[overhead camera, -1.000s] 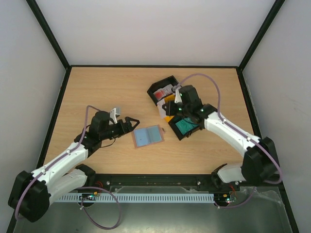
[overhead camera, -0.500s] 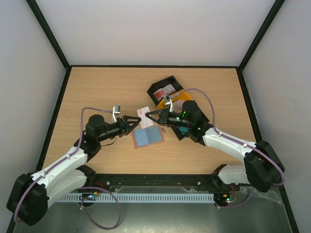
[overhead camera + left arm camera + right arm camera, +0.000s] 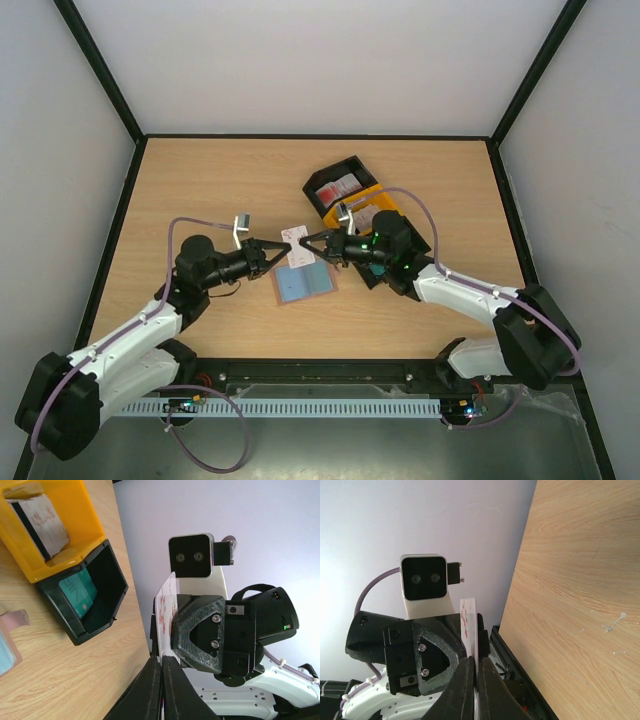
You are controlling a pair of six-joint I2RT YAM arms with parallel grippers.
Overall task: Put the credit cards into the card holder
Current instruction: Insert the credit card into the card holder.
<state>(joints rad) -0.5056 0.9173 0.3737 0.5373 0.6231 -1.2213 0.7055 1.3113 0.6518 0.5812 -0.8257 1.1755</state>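
Top external view: within a second the right jaws have carried a white, red-marked credit card [image 3: 297, 243] away from the trays [image 3: 338, 186], which sit right of centre toward the far edge of the desk [image 3: 200, 180], and the left jaws have come in to meet it. We see both pairs clamped on the card, held off the desk near the open card holder [image 3: 303, 281] at mid-desk. We judge this a handover, with slotting still ahead.
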